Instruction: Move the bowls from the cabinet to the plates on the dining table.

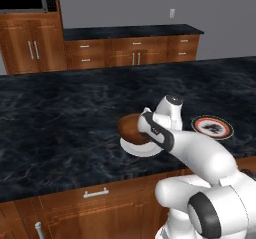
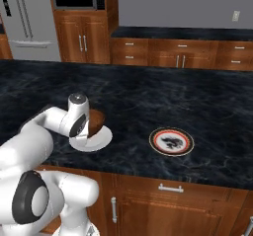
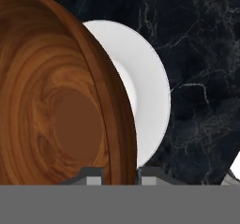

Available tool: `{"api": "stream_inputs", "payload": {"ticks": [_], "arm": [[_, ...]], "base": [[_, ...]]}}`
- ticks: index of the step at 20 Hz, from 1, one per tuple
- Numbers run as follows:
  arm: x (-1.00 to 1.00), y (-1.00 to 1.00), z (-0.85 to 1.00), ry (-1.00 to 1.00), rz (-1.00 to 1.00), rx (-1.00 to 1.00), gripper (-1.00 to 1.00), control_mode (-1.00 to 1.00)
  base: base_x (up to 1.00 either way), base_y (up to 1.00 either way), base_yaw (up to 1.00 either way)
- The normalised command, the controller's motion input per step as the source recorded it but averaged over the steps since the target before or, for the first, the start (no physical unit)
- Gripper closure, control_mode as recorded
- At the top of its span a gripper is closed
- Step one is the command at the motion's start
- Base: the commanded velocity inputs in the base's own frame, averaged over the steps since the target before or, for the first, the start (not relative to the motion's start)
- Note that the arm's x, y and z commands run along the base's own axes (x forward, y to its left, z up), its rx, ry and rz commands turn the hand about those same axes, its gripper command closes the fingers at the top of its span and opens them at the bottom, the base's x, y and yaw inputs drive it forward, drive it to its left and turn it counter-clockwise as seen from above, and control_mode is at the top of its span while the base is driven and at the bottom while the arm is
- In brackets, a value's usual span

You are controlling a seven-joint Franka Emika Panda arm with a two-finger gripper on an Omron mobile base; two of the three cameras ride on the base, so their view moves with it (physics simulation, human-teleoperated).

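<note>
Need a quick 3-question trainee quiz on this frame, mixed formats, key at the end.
1. True or false: the wooden bowl is over the white plate.
2. The patterned plate with the red ring holds: A) a cream bowl B) nothing C) a cup.
3. What does the gripper pinch between its fingertips?

Key:
1. True. Both base views show the bowl over the white plate on the dining table.
2. B.
3. The wooden bowl's rim: one fingertip inside the wall, one outside.
</note>
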Motion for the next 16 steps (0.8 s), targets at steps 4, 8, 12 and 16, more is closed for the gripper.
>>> {"api": "stream_inputs", "payload": {"ticks": [4, 8, 12, 16], "arm": [[0.11, 0.0, -0.12, 0.0, 0.0, -0.05, 1.0, -1.0], [0.08, 0.0, -0.18, 0.0, 0.0, -0.03, 1.0, -1.0], [0.15, 0.0, -0.12, 0.0, 0.0, -0.02, 1.0, -1.0], [0.11, 0.0, -0.02, 0.0, 0.0, -0.01, 1.0, -1.0]], "base": [[0.0, 0.0, 0.0], [0.0, 0.0, 0.0], [0.0, 0.0, 0.0], [0.0, 0.0, 0.0]]}}
